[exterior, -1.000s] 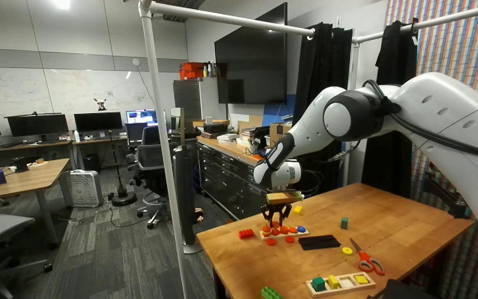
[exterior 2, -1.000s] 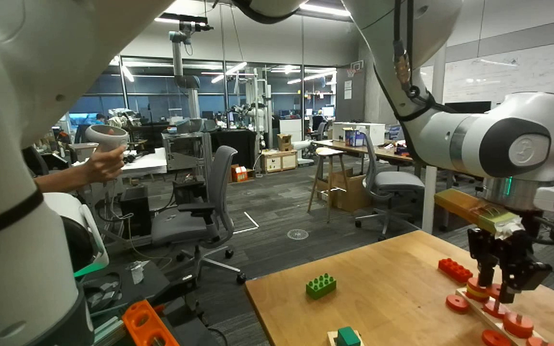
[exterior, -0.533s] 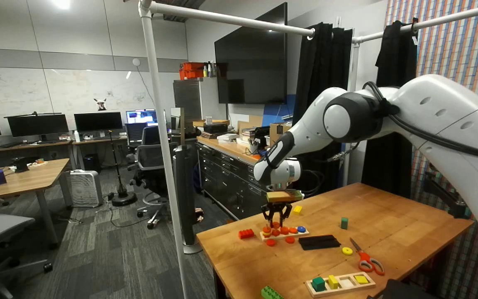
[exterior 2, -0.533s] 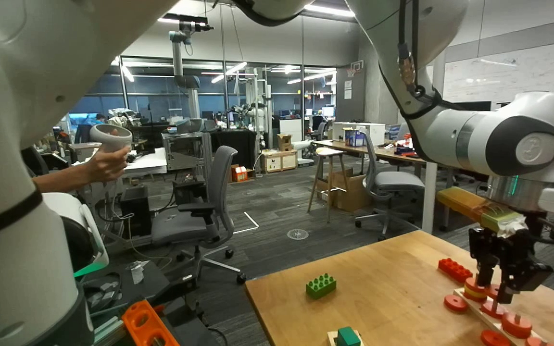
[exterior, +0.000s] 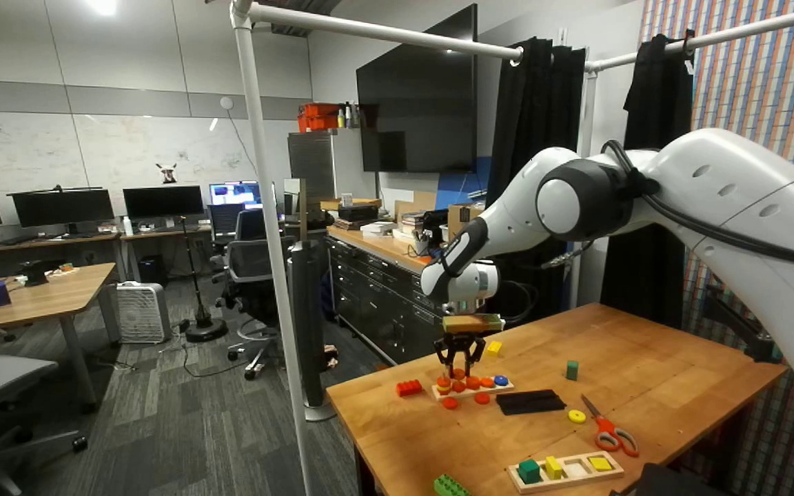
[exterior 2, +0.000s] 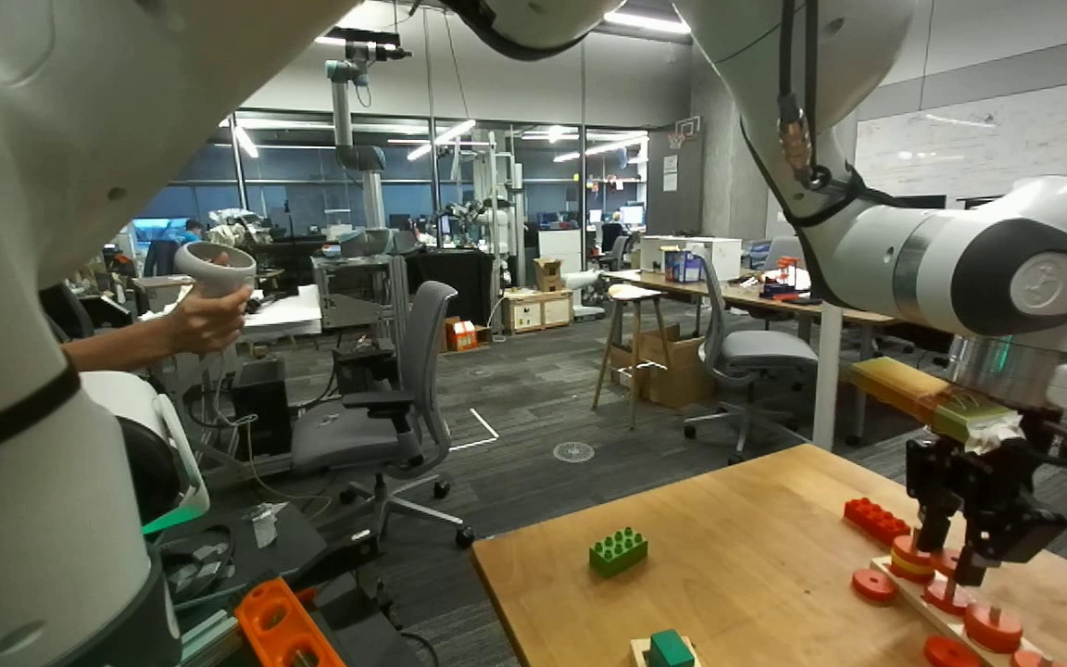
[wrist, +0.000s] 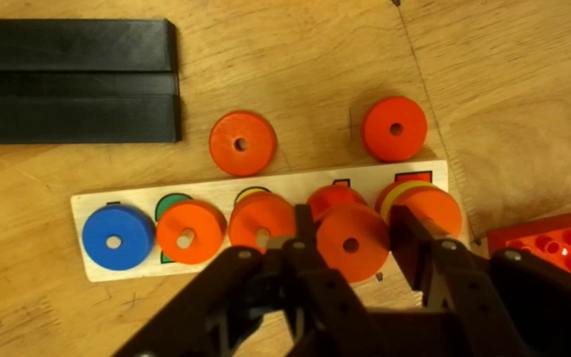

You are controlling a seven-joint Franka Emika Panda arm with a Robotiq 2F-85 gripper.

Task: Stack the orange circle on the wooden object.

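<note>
Although the grasp looked complete, the stacking did not: the hand (wrist: pixel 354 218) pinched the flat, round, plain orange disc (wrist: pixel 365 248) by its sides, seemingly just above a redder, round painted disc (wrist: pixel 334 196) on the long, pale wooden pegboard (wrist: pixel 295 184) beneath the hand. The wrist view showed the orange disc's hole dark, with nothing through it. Aligning, lowering and letting go probably remained.

In my wrist view I grip the flat, round orange disc (wrist: pixel 365 243), its hole facing me, lower right of centre; it overlaps the pale, long wooden peg board (wrist: pixel 290 185) (touching or not, I can't tell) across mid-frame.
</note>
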